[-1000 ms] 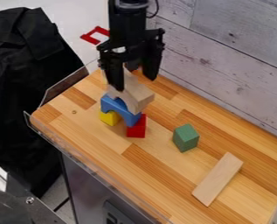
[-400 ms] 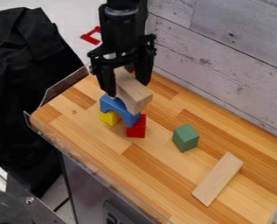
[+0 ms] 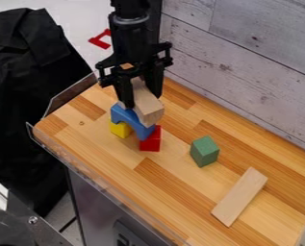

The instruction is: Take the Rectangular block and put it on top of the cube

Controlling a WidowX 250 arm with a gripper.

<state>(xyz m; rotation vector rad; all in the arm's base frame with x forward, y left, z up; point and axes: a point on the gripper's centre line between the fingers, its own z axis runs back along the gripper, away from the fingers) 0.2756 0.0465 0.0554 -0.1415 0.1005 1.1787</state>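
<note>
- Blue arch (image 3: 130,118), on yellow block (image 3: 120,129) and red block (image 3: 150,139): directly below the held piece; contact between them unclear.
- Gripper (image 3: 142,100): fingers closed to block width, apparently gripping rectangular block (image 3: 149,113) by its long sides. Inner pads and block's far end obscured.
- Block's long axis: from upper left toward lower right, steeply.
- Green cube (image 3: 205,152), probable target: right of gripper and lower in view. Carry should clear the arch, then go that way.
- Flat plank (image 3: 239,197): beyond cube, lower right.
</note>
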